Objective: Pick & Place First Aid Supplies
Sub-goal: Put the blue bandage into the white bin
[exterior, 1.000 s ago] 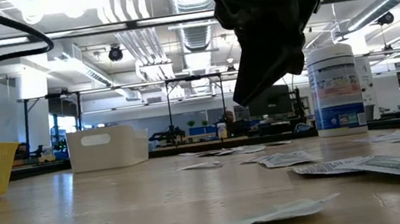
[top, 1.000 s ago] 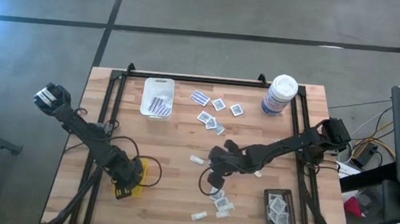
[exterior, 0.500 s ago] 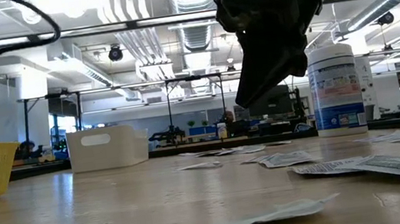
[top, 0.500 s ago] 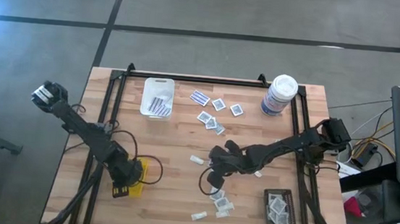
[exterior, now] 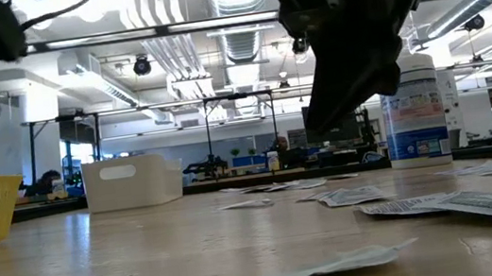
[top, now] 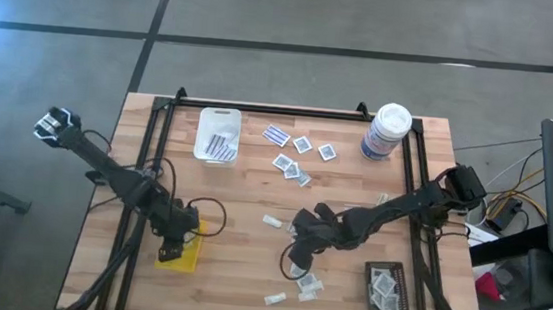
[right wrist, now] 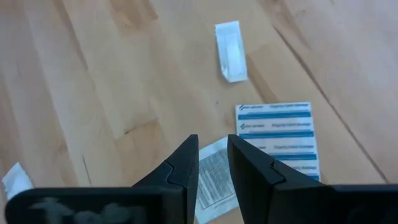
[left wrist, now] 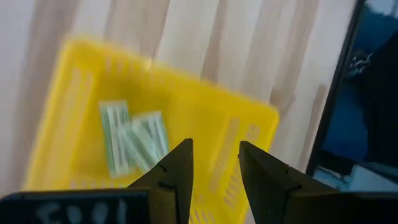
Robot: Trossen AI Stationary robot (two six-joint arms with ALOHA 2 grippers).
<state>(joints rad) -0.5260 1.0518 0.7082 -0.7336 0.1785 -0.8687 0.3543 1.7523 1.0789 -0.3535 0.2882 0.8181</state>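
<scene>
Yellow tray (top: 181,250) sits under left gripper (top: 178,229).

Yellow tray (left wrist: 249,118); blue-and-white striped packet (right wrist: 277,134); pale wood table (right wrist: 93,81).

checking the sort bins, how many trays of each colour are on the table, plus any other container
white tray: 1
yellow tray: 1
black tray: 1
white canister: 1
total: 4

text: none legible | canister (exterior: 411,109) label, packet (right wrist: 277,127) print: too small
</scene>
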